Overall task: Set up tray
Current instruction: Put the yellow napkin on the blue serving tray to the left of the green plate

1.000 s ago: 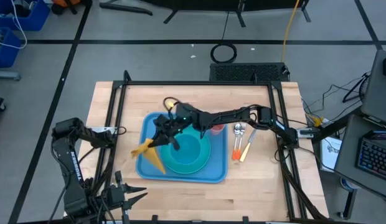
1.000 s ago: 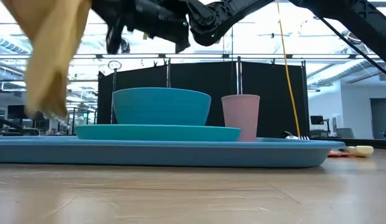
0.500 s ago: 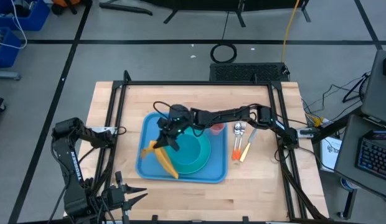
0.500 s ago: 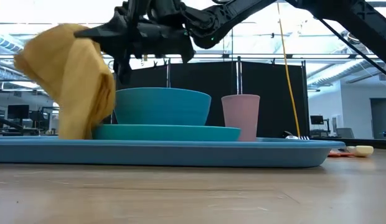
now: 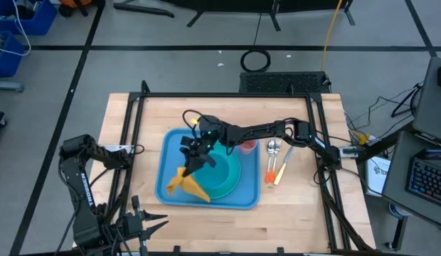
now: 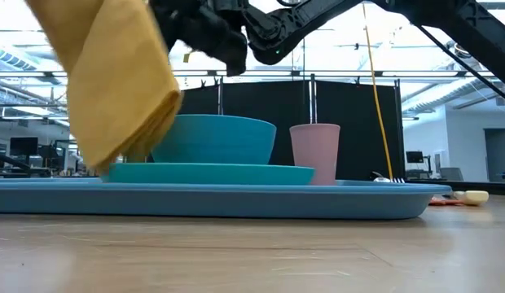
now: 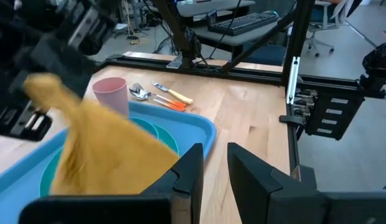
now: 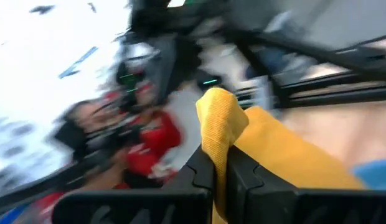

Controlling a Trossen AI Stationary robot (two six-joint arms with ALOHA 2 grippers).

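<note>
Bright even overhead light, soft shadows, right wrist view heavily motion-blurred, low view backlit by windows

Right end effector [image 5: 194, 157] clamped shut, apparently mid-air.

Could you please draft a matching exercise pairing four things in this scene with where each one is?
Things:
1. yellow cloth
2. pink cup
3. cutlery
4. teal bowl

Places:
A. on the bare wooden table, beside the tray
B. hanging from the right tool over the tray's left part
C. on the teal plate
D. standing on the tray at its far right corner

Pairs: 1-B, 2-D, 3-A, 4-C

The right tool is shut on the cloth; the left tool waits over the table's near left part.
</note>
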